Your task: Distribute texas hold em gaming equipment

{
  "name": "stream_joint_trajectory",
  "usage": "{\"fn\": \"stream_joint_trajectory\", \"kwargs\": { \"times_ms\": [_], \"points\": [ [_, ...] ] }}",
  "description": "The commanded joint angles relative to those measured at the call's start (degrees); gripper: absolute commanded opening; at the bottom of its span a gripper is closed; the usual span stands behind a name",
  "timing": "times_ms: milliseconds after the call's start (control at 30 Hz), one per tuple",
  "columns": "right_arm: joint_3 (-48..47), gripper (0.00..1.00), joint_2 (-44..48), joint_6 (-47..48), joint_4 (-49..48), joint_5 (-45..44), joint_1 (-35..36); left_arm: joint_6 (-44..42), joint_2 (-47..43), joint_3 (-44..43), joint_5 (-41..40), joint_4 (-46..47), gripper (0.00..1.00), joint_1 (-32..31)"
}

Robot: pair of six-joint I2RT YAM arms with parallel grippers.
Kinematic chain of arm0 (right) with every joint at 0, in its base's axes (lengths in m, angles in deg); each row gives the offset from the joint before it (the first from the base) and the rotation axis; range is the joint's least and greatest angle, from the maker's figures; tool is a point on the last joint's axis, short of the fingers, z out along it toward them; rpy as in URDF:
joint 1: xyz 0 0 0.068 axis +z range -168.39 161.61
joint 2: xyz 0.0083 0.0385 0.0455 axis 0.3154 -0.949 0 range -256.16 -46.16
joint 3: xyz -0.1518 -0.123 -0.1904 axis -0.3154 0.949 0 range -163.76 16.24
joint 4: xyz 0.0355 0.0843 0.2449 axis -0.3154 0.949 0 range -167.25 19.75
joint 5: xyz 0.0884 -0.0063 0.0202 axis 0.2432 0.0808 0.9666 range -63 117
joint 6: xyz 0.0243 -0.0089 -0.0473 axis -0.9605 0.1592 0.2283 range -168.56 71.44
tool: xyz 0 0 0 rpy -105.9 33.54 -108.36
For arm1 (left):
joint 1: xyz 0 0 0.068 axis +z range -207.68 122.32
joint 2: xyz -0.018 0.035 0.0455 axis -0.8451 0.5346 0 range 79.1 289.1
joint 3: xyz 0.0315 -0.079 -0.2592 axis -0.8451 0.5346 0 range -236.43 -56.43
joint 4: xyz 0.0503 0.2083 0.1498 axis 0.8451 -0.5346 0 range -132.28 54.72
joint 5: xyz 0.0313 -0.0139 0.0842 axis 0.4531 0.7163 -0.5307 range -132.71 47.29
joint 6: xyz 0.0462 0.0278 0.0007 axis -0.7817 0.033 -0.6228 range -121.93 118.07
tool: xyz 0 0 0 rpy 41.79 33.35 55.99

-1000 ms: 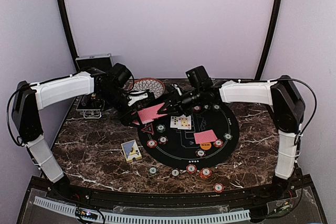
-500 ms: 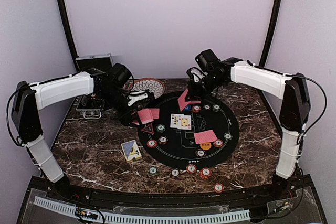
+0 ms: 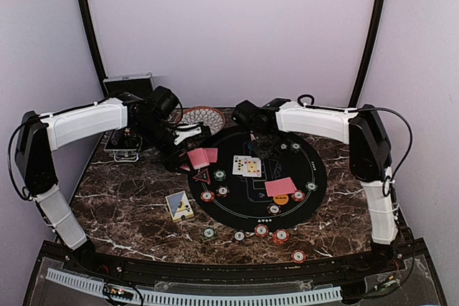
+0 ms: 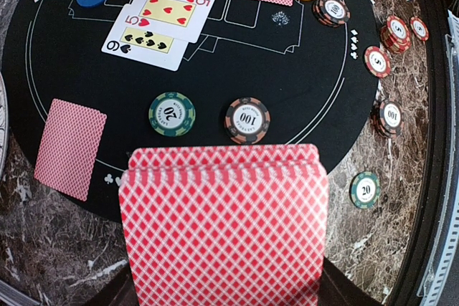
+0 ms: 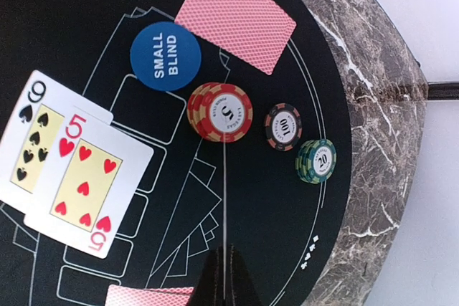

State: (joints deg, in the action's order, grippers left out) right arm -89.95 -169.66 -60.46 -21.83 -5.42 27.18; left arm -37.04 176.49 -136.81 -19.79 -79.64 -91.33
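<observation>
My left gripper [image 3: 189, 156] holds a squared deck of red-backed cards [image 4: 224, 226] at the left rim of the round black mat [image 3: 315, 170]; the deck hides its fingers. Over the mat's far part, my right gripper [image 5: 224, 266] is shut on a single card [image 5: 224, 198], seen edge-on as a thin white line. The nine of spades and five of hearts [image 5: 68, 177] lie face up mid-mat. Face-down cards [image 5: 237, 16] lie by the blue small-blind button [image 5: 166, 56]. Beside them stand red chips [image 5: 220, 112], a 100 chip [image 5: 282, 127] and green chips [image 5: 316, 160]. The red triangle marker [image 3: 201, 176] lies by the left rim.
More face-down cards [image 3: 280, 187] and an orange button [image 3: 280, 197] lie on the mat's near right. Several chips [image 3: 262, 230] ring its near edge. A card box [image 3: 179, 206] lies left of the mat. A patterned bowl [image 3: 201, 115] and a black case [image 3: 129, 84] stand at the back left.
My right gripper closed on one card at the left gripper's deck, lifted it away to the far right, and now holds it low over the mat's far part. The left arm stayed put.
</observation>
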Motion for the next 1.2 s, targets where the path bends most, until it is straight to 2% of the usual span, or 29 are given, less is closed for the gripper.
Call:
{"fn": "stream_joint_trajectory", "kwargs": {
  "times_ms": [0,133,400,567,733,933,1033,1167],
  "points": [
    [-3.5,0.0,-4.1,1.6,2.6,-7.3,1.4,0.5,-3.4,0.7,0.6,-0.4,0.0,0.1],
    [-4.9,0.01,-7.4,2.0,2.9,-7.7,3.1,0.5,-3.5,0.7,0.7,-0.3,0.0,0.1],
    [-5.2,0.12,-9.3,2.4,0.5,-4.3,5.4,0.6,-3.6,0.5,0.4,-0.3,0.0,0.1],
    [-4.6,0.27,-9.4,2.4,-1.0,-1.7,6.1,0.5,-3.6,0.5,0.4,-0.4,0.0,0.1],
    [-3.5,0.48,-8.8,1.9,-1.7,1.9,6.2,0.5,-3.7,0.4,0.4,-0.4,0.0,0.1],
    [0.0,0.57,-4.7,0.9,-3.6,5.5,5.7,0.6,-3.7,0.7,0.6,-0.5,0.0,0.1],
    [1.9,0.59,-0.5,-2.4,-5.0,10.9,3.2,0.5,-3.8,0.7,0.6,-0.5,0.0,0.1],
    [8.4,0.61,7.4,-9.2,-11.6,24.7,-3.4,0.6,-3.9,0.7,0.4,-0.5,0.0,0.1]
  ]
}}
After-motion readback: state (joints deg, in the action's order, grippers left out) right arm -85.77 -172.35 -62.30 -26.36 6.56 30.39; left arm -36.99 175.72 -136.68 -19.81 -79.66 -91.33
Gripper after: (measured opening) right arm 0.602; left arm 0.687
